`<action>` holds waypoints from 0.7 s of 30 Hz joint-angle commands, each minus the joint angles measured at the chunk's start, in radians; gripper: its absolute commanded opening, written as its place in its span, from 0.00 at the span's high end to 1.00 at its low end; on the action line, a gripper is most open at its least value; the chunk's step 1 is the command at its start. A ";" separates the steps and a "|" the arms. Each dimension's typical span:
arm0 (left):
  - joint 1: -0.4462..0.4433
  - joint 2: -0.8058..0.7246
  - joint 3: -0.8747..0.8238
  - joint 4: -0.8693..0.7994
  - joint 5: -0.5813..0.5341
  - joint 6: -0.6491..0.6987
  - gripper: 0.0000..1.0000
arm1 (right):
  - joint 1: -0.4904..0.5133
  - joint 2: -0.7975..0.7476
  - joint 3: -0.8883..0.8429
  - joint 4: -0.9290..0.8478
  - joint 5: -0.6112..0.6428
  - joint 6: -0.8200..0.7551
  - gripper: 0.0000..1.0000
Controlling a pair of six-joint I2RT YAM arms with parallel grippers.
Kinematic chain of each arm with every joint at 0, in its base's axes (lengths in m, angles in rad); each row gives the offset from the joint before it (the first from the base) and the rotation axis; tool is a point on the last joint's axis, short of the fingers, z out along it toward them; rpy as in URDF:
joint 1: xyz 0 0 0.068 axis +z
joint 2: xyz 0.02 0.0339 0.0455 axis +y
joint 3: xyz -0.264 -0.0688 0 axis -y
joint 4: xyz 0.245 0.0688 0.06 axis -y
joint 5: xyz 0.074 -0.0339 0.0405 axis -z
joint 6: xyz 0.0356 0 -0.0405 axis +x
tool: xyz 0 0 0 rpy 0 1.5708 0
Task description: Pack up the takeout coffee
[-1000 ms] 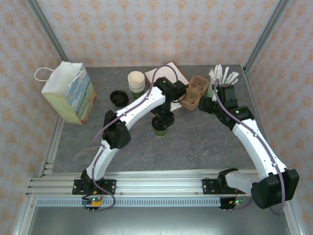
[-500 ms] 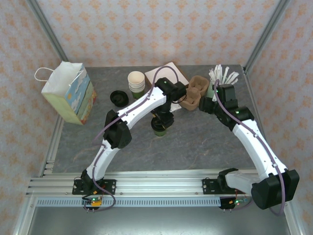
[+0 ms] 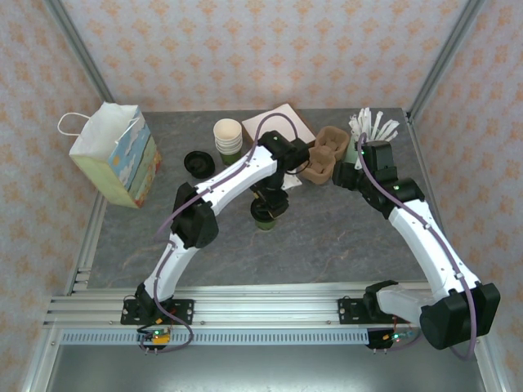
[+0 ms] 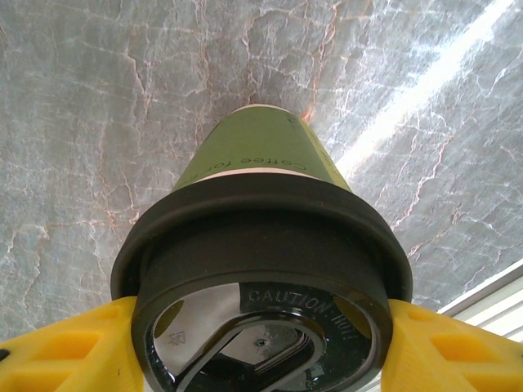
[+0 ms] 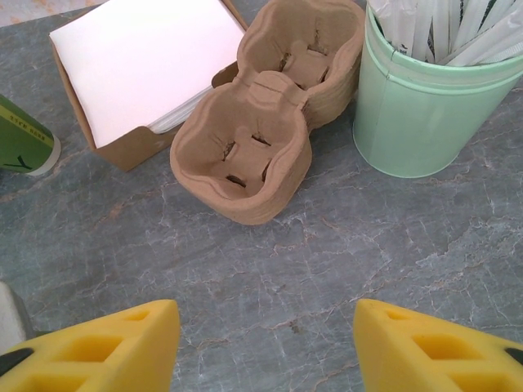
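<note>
The takeout coffee [image 4: 260, 163], a green-and-cream paper cup with a black lid, sits between the yellow fingers [image 4: 65, 347] of my left gripper [image 4: 261, 343]. The fingers press on both sides of the lid's rim. From above, the left gripper [image 3: 268, 200] covers the cup [image 3: 263, 217] near the table's middle. I cannot tell whether the cup's base touches the table. My right gripper [image 5: 265, 343] stands open over bare table with nothing between its fingers. In the top view the right gripper [image 3: 350, 175] is just right of the cardboard cup carrier [image 3: 325, 155].
A paper bag [image 3: 114, 155] stands at the back left. A loose black lid [image 3: 198, 162] and a stack of lidless cups [image 3: 228, 137] lie between bag and arms. A box of napkins [image 5: 147, 65], the carrier [image 5: 261, 155] and a green tin of straws [image 5: 425, 114] stand at the back right.
The left gripper and the cup it holds have shifted slightly downward. The right arm has not moved.
</note>
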State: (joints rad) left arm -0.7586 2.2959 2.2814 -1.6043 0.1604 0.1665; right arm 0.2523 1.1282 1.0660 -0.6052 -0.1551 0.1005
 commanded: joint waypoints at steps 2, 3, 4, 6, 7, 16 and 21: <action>-0.002 0.107 -0.158 0.037 -0.018 -0.001 0.53 | 0.004 -0.020 -0.011 0.013 0.028 -0.015 0.41; -0.004 0.098 -0.177 0.056 -0.030 -0.007 0.52 | 0.004 -0.018 -0.011 0.014 0.027 -0.014 0.41; -0.006 0.084 -0.206 0.082 -0.039 -0.014 0.52 | 0.004 -0.018 -0.010 0.013 0.028 -0.015 0.41; -0.011 0.071 -0.253 0.119 -0.038 -0.017 0.52 | 0.004 -0.018 -0.008 0.010 0.028 -0.015 0.41; -0.013 0.071 -0.268 0.131 -0.042 -0.022 0.53 | 0.004 -0.018 -0.006 0.009 0.028 -0.015 0.41; -0.019 0.091 -0.313 0.146 -0.060 -0.028 0.53 | 0.004 -0.013 0.005 0.001 0.018 -0.010 0.41; -0.019 0.035 -0.248 0.166 -0.041 -0.038 0.51 | 0.004 -0.013 0.021 -0.004 0.002 -0.003 0.41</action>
State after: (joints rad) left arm -0.7662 2.1948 2.1017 -1.4830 0.1444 0.1543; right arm 0.2527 1.1282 1.0657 -0.6056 -0.1539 0.1009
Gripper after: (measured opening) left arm 0.627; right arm 0.587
